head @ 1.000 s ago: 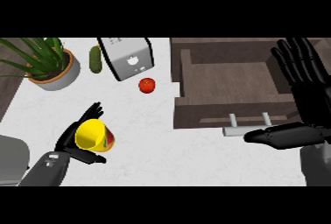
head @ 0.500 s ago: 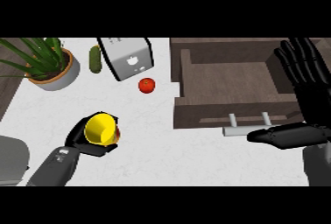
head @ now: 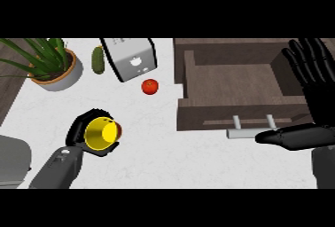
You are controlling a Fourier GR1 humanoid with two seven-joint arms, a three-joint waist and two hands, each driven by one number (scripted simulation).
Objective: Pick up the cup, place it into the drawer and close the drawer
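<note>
Two hands show: my left hand [head: 76, 133] curls round the yellow cup [head: 101, 133], its mouth facing me, above the white counter [head: 163, 153], well left of the open drawer [head: 196, 116]. My right hand [head: 319, 95] rests open, fingers straight, at the drawer's right side.

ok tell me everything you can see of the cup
The cup is smooth, yellow inside with a red-orange outside showing at its right edge. It is tipped so its round mouth faces the view, and looks empty. The left hand curls round its rim and left side. It is over the white counter, left of the open drawer; whether it touches the counter is unclear.
</note>
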